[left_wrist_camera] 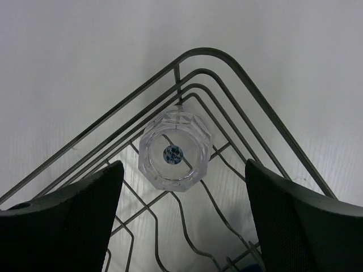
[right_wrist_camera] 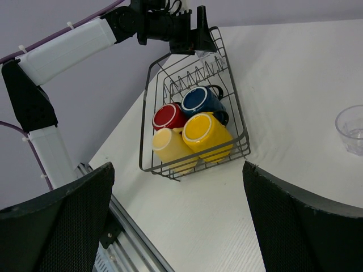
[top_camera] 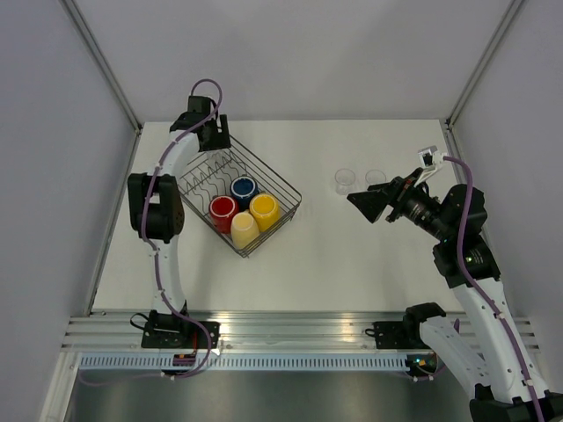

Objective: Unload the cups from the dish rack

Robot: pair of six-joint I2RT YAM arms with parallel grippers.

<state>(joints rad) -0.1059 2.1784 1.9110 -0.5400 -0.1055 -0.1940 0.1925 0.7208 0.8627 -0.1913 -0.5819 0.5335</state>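
Note:
The dark wire dish rack (top_camera: 266, 165) sits left of centre on the table. It holds a red mug (top_camera: 223, 208), a dark blue mug (top_camera: 244, 187), an orange-yellow mug (top_camera: 265, 208) and a pale cream-yellow mug (top_camera: 244, 229). My left gripper (top_camera: 214, 136) hovers open over the rack's far corner. In the left wrist view a clear glass tumbler (left_wrist_camera: 175, 149) stands in that corner of the rack (left_wrist_camera: 227, 62), ahead of and between the open fingers (left_wrist_camera: 74, 221). My right gripper (top_camera: 374, 204) is open and empty, above the table right of the rack. Two tumblers (top_camera: 344, 181) (top_camera: 376, 178) stand on the table beside it.
The right wrist view shows the rack (right_wrist_camera: 207, 159) with all the mugs, the left arm (right_wrist_camera: 68, 48) over its far end, and one tumbler (right_wrist_camera: 353, 129) at the right edge. Grey walls enclose the table on three sides. A metal rail (top_camera: 290, 330) runs along the near edge.

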